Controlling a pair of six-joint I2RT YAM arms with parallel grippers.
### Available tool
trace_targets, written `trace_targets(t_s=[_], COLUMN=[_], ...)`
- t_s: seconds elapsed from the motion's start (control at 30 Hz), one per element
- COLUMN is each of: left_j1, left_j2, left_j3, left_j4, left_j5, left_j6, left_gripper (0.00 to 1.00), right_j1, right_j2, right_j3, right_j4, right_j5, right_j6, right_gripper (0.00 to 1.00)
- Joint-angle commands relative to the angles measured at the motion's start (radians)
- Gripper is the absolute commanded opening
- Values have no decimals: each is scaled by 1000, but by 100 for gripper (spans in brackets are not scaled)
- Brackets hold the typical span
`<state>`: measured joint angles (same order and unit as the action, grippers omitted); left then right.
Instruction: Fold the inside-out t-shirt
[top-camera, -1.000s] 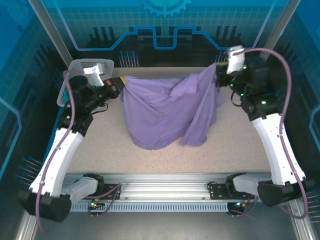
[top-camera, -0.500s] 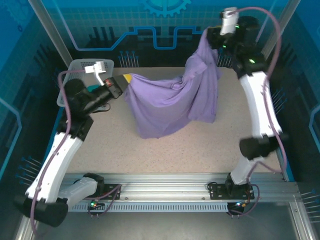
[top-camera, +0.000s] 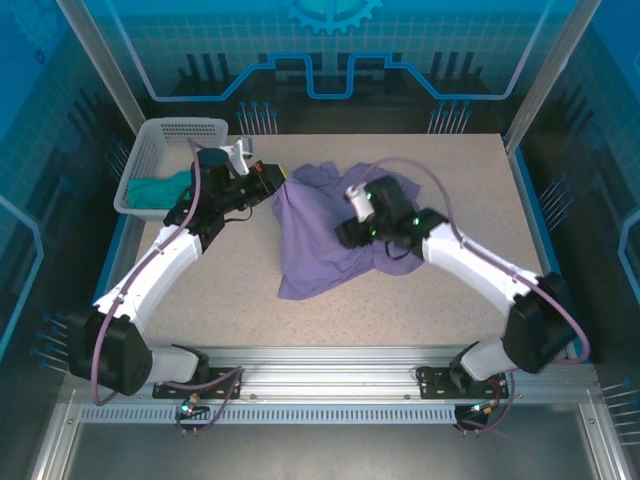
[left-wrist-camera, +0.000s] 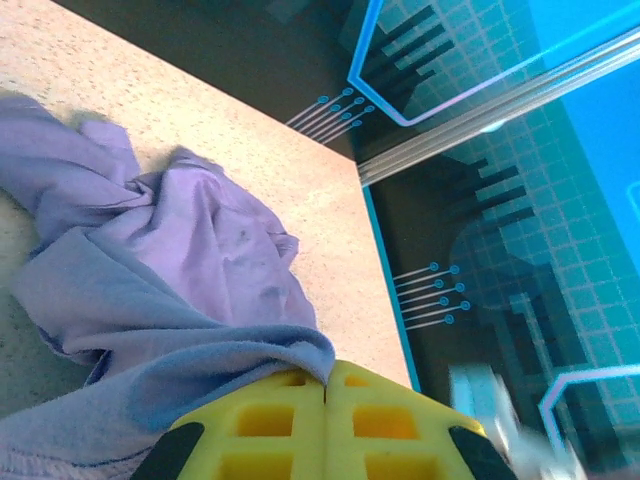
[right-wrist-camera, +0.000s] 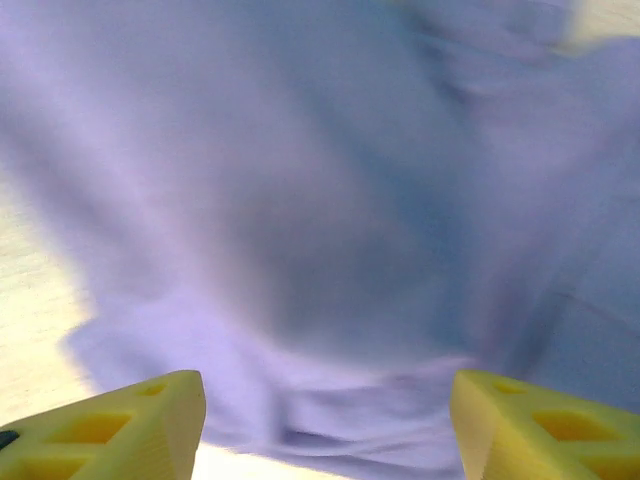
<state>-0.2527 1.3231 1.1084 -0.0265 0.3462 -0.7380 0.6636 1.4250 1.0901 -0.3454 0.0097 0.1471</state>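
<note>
We saw left jaws clenching the crumpled lavender cloth t-shirt (top-camera: 312, 250), right jaws released above it, a white mesh basket (top-camera: 185, 125) near.

The left arm (top-camera: 160, 260) stretches forward from its base and bends inward at the wrist. The left claw (left-wrist-camera: 325, 378) has its yellow fingers pressed together on an edge of the inside-out t-shirt (top-camera: 320, 240). The right arm (top-camera: 470, 262) folds low toward the middle with its wrist tipped down, and the right claw (right-wrist-camera: 322, 390) has its fingers spread wide apart.
</note>
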Motion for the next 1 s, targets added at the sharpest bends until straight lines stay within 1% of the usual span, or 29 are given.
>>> trace_targets(t_s=[0.0,0.1,0.17,0.27,0.37,0.53,0.63,0.7,0.73,0.8,0.87,0.93,0.97], left_j1=[-4,-3,-3,-4,-3,-3,-3,-3,-3,-3,-2,2,7], left_j2=[-40,-42,-41,-38,-35,-30,-27,-23,-19,-13,-8,-7,-5], left_j3=[13,14,18,23,21,20,18,17,17,21,28,38,44], left_j4=[-29,-33,-40,-48,-47,-46,-47,-47,-50,-54,-76,-104,-118], left_j5=[-61,-73,-78,-85,-85,-83,-88,-92,-94,-102,-129,-165,-184], left_j6=[63,71,79,90,90,95,101,101,104,111,131,157,169], left_gripper=[0,0,0,0,0,0,0,0,0,0,0,0,0], right_j1=[128,252,303,344,364,369,370,371,370,370,367,349,332], right_j2=[53,143,201,297,375,471,517,533,539,535,483,389,323], right_j3=[-149,-185,-176,-123,-64,9,49,61,67,74,63,36,13], right_j4=[243,346,374,361,329,272,236,224,213,182,144,117,111], right_j5=[-39,-21,-10,18,60,79,105,108,107,117,139,131,104], right_j6=[90,119,112,94,62,38,18,7,1,-14,-36,-53,-61], right_gripper=[66,63,60,57,57,56,53,50,44,26,9,0,0])
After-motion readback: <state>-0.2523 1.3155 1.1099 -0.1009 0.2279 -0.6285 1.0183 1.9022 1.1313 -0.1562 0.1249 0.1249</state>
